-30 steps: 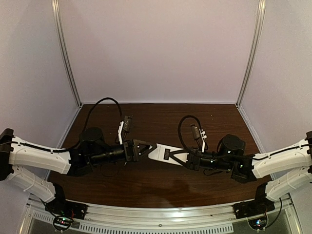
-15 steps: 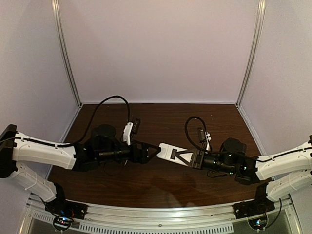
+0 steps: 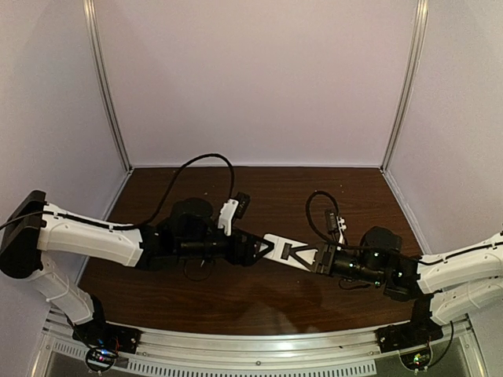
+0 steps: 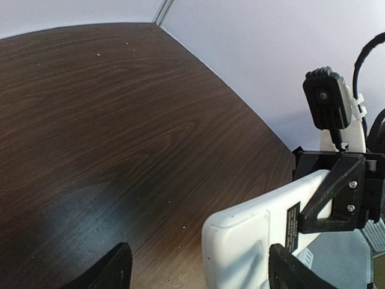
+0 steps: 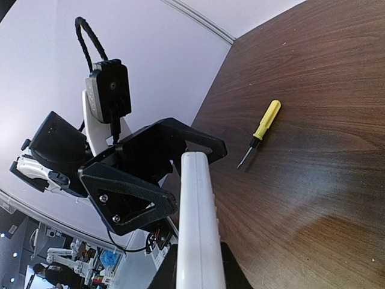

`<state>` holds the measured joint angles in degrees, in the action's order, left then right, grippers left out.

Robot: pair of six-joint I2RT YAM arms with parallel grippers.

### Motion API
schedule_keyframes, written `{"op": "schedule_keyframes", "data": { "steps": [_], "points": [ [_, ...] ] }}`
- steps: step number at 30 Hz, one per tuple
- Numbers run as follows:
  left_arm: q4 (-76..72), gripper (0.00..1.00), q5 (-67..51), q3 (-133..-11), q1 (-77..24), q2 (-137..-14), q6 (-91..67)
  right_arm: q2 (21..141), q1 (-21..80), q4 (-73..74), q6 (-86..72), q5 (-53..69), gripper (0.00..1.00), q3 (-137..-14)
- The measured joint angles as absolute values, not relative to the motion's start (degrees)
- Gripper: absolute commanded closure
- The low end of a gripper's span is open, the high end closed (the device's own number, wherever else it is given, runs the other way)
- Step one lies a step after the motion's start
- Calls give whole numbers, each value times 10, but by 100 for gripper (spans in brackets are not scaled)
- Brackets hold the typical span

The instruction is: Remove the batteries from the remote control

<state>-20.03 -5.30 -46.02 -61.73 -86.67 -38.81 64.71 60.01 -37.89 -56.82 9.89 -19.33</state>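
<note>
A white remote control (image 4: 240, 241) is seen at the lower right, its rounded end raised over a dark wooden table (image 4: 120, 120). The left gripper (image 4: 201, 274) is spread wide around it: one dark fingertip is set well apart from the remote control, the other just beside it. The remote control's far end is clasped by the right gripper (image 4: 313, 208), beyond which a small black camera (image 4: 328, 99) is mounted.
</note>
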Motion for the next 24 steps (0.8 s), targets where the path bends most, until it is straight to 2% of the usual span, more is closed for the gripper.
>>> {"op": "schedule_keyframes", "data": {
  "steps": [3,11,18,24],
  "points": [
    [-194,27,-54,-465,-618,-872,-384,643,600,-378,-571,97,100,-192],
    [-191,27,-65,-486,-620,-895,-378,641,600,-372,-572,91,100,-191],
    [-192,41,-73,-495,-622,-904,-375,641,600,-369,-572,89,100,-191],
    [-192,47,-79,-501,-624,-910,-371,636,600,-369,-572,89,100,-184]
  ]
}}
